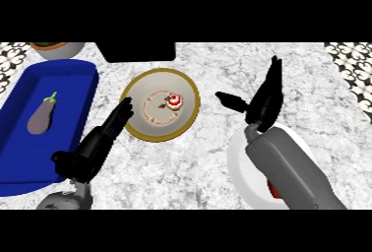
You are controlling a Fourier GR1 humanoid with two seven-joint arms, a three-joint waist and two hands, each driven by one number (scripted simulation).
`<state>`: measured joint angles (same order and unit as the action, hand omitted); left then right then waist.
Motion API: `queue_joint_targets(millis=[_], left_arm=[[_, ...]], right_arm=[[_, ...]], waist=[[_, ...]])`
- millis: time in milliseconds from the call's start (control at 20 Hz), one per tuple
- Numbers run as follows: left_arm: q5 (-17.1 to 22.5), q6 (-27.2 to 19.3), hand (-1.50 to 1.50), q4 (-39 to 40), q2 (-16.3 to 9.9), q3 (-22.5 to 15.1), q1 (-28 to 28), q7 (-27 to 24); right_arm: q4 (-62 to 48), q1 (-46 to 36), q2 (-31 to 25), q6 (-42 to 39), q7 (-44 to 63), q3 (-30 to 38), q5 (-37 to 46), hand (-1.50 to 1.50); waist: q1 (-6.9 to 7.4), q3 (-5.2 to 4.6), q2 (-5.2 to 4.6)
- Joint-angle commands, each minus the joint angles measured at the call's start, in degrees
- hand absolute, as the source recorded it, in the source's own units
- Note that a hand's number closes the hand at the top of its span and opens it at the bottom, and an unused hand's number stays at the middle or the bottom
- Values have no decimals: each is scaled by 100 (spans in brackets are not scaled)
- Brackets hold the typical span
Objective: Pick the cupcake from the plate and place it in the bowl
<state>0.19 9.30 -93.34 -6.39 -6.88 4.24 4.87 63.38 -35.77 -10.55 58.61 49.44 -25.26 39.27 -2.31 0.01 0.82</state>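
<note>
A table (196,162) topped with grey-and-white marbled stone was seen from steeply above, filling most of the view. At the two upper corners, patches of black-and-white patterned tile (352,69) were visible beyond its edges. A black rectangular block (137,51) was set at the far edge. The surface was evenly lit, and only soft shadows were cast on it.

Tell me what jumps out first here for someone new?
The cupcake sits on the gold-rimmed plate at centre, flanked by both open hands: left hand at the plate's left edge, right hand to its right. An eggplant lies in the blue tray far left; the white bowl is under the right forearm.
</note>
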Motion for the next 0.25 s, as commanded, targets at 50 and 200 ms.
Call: queue_joint_targets(millis=[50, 200], left_arm=[[-108, -116, 0, -148, 106, -110, -26, 207], [-191, -99, 0, -12, 211, -224, -122, -63]], right_arm=[[2033, 1724, -769, -35, -174, -166, -212, -150], [2860, 2538, -1048, 160, -523, -164, -483, -150]], waist=[[4, 1, -15], [123, 0, -57]])
